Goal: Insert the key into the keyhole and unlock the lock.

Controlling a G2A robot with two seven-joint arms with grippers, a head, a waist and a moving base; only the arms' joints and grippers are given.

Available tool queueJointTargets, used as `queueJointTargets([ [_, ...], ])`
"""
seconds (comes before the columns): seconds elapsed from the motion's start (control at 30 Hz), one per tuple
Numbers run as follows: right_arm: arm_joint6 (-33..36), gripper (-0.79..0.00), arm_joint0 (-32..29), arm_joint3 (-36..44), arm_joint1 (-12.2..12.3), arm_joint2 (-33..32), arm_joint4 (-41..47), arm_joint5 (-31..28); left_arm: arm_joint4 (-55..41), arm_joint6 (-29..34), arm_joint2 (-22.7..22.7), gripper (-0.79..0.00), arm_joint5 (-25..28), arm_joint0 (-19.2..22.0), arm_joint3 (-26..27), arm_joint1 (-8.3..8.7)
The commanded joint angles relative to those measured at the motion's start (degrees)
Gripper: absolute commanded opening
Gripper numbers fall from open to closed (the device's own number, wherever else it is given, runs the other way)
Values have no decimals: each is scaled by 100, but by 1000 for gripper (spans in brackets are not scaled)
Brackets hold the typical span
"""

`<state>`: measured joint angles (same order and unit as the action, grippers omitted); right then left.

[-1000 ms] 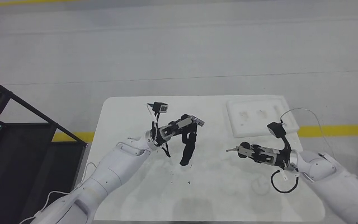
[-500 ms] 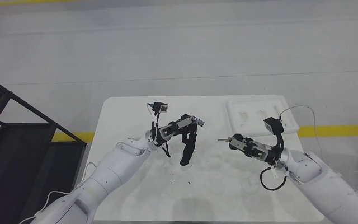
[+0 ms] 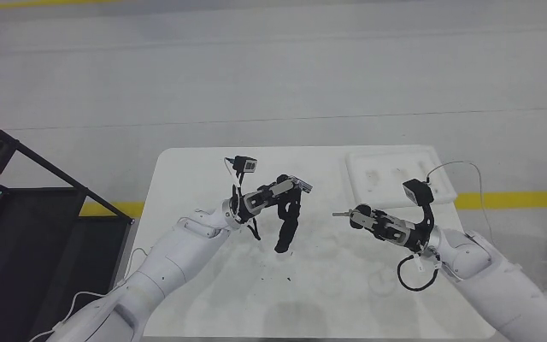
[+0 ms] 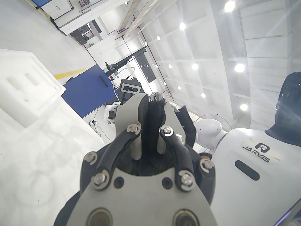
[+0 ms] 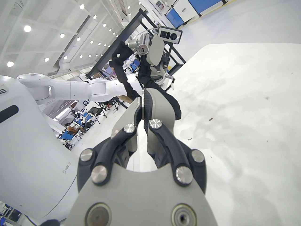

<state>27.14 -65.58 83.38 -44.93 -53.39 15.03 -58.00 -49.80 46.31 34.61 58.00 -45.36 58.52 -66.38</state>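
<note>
Above the middle of the white table, the left gripper is clamped narrowly on the black-sleeved lock, whose loose end hangs down toward the tabletop. To its right, the right gripper pinches the key between closed fingers, the blade pointing left at the lock and apart from it. In the right wrist view the silver keyhole faces the key. A foam tray sits at the table's far right.
</note>
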Motion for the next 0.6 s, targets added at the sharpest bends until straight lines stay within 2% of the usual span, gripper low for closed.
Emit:
queueJointTargets([
  [0.0, -93, -785, -23, 257, -42, 12, 175, 0, 0, 0, 0, -785, 0, 0, 0, 0],
  [0.13, -113, -785, -60, 445, -178, 17, 401, 0, 0, 0, 0, -785, 0, 0, 0, 0],
  [0.3, 36, -785, -106, 310, -378, -69, 501, 0, 0, 0, 0, -785, 0, 0, 0, 0],
  [0.57, 581, -785, -251, 71, -754, -465, 1255, 0, 0, 0, 0, -785, 0, 0, 0, 0],
])
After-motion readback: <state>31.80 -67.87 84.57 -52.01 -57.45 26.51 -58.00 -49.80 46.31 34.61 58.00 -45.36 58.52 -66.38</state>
